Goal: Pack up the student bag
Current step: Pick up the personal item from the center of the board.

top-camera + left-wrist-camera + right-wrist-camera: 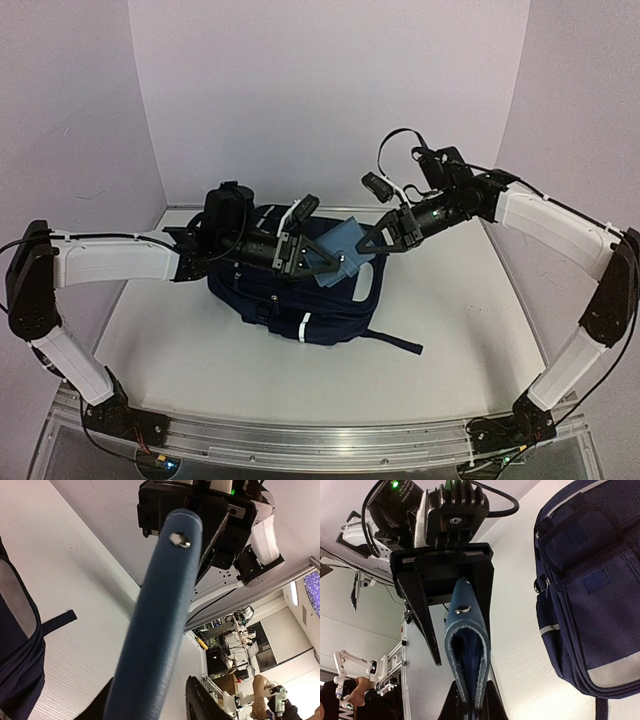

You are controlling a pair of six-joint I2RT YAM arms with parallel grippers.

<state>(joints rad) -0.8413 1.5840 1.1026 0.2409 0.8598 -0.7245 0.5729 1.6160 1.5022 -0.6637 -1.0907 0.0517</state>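
1. The student bag (300, 305) lies flat on the white table (450, 310), in the middle between the two arms.
2. Both grippers hang above the bag's upper part, facing each other, with a blue pouch (345, 250) stretched between them.
3. The right gripper (470, 707) is pressed together on one end of the pouch, pinching it.
4. The left gripper (462, 650) has its jaws spread around the other end. One finger lies close along the pouch and the other stands clear of it.
5. In both wrist views the bag sits off to the side, apart from the jaws, with neither gripper touching it.
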